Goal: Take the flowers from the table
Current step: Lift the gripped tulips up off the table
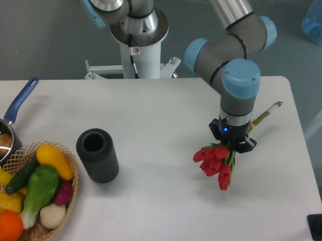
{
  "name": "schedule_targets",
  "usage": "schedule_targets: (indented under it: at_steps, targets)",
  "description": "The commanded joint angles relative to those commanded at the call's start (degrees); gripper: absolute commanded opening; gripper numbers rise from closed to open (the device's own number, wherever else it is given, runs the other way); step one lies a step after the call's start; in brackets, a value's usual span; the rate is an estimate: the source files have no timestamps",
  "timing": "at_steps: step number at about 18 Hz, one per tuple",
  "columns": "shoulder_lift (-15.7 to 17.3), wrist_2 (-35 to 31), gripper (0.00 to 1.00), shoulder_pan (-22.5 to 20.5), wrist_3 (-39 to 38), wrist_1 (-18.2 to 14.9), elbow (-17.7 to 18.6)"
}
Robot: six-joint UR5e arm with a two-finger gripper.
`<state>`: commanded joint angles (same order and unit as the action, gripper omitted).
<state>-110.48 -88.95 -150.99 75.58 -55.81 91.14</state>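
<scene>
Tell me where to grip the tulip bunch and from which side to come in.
Grip the flowers on the bundled stems just behind the red heads, coming straight down from above. They are held above the table, stems running up-right, so the fingers close across the stems. The gripper is already closed on that spot.

floor (42, 37): grey, smooth | blue translucent object (319, 20): top right corner | light: even, soft shadows
</scene>
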Motion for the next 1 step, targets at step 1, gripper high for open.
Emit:
schedule_targets:
  at_steps: [1]
  targets:
    - [0.35,0.17,0.0,-0.09,0.09,-0.09,-0.26]
